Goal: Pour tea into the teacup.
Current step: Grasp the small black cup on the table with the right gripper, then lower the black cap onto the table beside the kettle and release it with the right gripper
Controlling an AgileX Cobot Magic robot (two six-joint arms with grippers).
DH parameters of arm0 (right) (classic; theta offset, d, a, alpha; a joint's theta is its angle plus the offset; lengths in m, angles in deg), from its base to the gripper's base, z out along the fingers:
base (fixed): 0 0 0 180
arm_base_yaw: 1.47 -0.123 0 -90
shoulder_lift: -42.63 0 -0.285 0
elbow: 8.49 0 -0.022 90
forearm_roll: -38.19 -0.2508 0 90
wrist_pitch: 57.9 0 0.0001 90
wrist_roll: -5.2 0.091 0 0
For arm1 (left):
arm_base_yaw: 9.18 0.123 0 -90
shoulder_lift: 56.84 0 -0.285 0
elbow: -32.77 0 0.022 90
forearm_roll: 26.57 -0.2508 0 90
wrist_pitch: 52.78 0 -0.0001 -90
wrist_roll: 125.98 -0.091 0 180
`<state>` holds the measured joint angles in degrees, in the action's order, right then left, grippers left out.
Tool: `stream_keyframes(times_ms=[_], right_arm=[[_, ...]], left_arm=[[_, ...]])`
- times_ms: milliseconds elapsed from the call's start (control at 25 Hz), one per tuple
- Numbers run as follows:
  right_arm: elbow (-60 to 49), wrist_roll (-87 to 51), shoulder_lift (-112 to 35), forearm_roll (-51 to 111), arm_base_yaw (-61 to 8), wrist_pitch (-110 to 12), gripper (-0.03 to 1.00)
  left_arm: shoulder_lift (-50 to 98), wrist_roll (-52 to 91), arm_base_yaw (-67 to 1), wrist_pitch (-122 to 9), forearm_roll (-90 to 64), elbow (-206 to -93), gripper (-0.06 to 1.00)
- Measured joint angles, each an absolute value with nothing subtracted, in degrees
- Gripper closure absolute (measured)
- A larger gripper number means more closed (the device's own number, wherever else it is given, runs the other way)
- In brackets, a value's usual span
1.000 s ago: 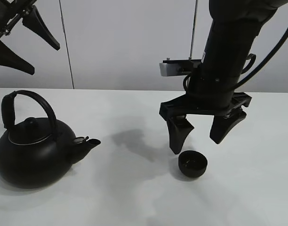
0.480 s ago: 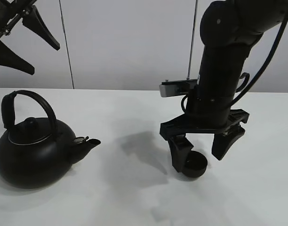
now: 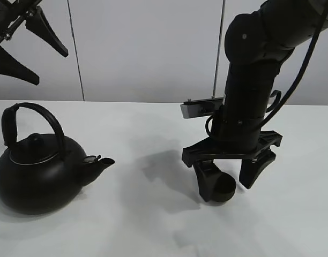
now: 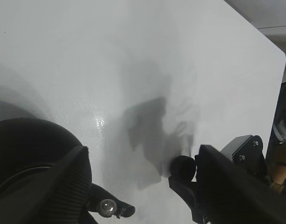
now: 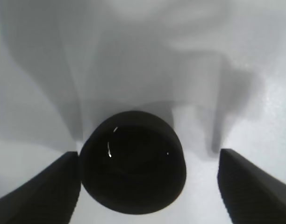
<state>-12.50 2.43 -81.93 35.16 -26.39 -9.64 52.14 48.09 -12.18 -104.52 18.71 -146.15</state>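
exterior high: your right gripper (image 3: 228,185) is down at the white table (image 3: 153,225), pointing straight down, jaws spread to either side of the teacup (image 3: 223,191). the cup sits on the table right of centre, upright, between the two fingers and closer to the one nearer the kettle (image 3: 38,171). it is not clamped. the kettle stands well apart at the left edge, handle up, spout aimed toward the cup. your left gripper (image 3: 49,67) hangs high in the upper left corner, jaws wide, holding nothing.

left wrist: you look down between the left gripper's (image 4: 142,154) spread fingers (image 4: 54,186). part of the kettle's (image 4: 21,140) round body and its spout tip show beside one finger. the teacup (image 4: 182,165) appears small and far across the bare table (image 4: 110,56), with the right arm's dark finger against it.

right wrist: the teacup (image 5: 133,163) fills the middle, mouth up, dark inside; you cannot tell whether it holds anything. the right gripper's (image 5: 148,153) jaws are open. one finger (image 5: 40,191) lies right at the cup's wall, touching or just beside, you cannot tell which. the other finger stands clear, with a strip of white table (image 5: 199,186) between it and the cup.
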Motion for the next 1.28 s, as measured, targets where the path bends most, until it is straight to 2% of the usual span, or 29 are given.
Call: stream_keyframes(times_ms=[160, 920, 1280], right_arm=[[-12.5, 2.49, -81.93, 35.16, -26.39, -9.69, 0.56], [-7.48, 2.56, -77.59, 29.52, -26.78, -8.18, 0.57], [-7.36, 2.56, -78.45, 28.32, -35.46, -11.65, 0.57]], left_arm=[[52.14, 48.09, -12.18, -104.52, 18.71, -146.15, 0.47], [52.14, 48.09, -12.18, -104.47, 18.71, -146.15, 0.47], [52.14, 48.09, -12.18, -104.42, 18.71, -146.15, 0.47]])
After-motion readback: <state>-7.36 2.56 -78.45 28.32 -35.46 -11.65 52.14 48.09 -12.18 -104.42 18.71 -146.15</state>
